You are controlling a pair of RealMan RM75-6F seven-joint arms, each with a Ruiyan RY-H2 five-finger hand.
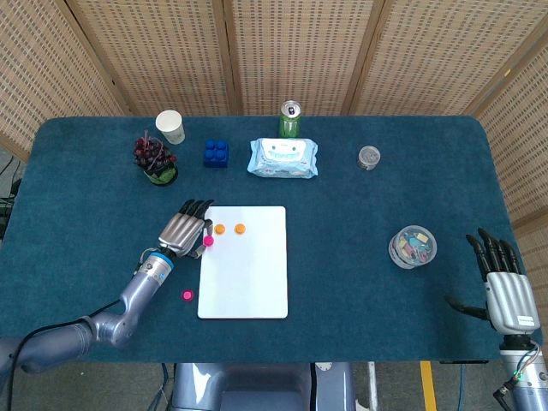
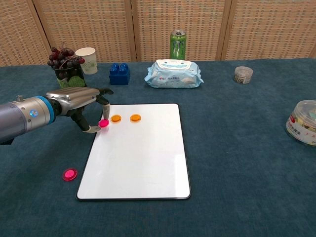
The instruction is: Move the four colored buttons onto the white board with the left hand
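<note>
My left hand (image 1: 182, 231) (image 2: 81, 101) pinches a pink disc (image 1: 207, 241) (image 2: 103, 123) between thumb and a finger, over the left edge of the white board (image 1: 244, 274) (image 2: 138, 158). Two orange discs (image 1: 220, 229) (image 2: 116, 118) lie side by side on the board's upper left, just right of the held disc. A second pink disc (image 1: 187, 295) (image 2: 70, 174) lies on the cloth left of the board's lower corner. My right hand (image 1: 503, 282) hovers open at the table's right front edge, fingers spread, holding nothing.
Along the back stand a paper cup (image 1: 170, 126), a cup of grapes (image 1: 154, 160), a blue brick (image 1: 216, 153), a wipes pack (image 1: 283, 158), a green can (image 1: 290, 119) and a small jar (image 1: 369, 157). A clear tub (image 1: 412, 247) of small items sits right.
</note>
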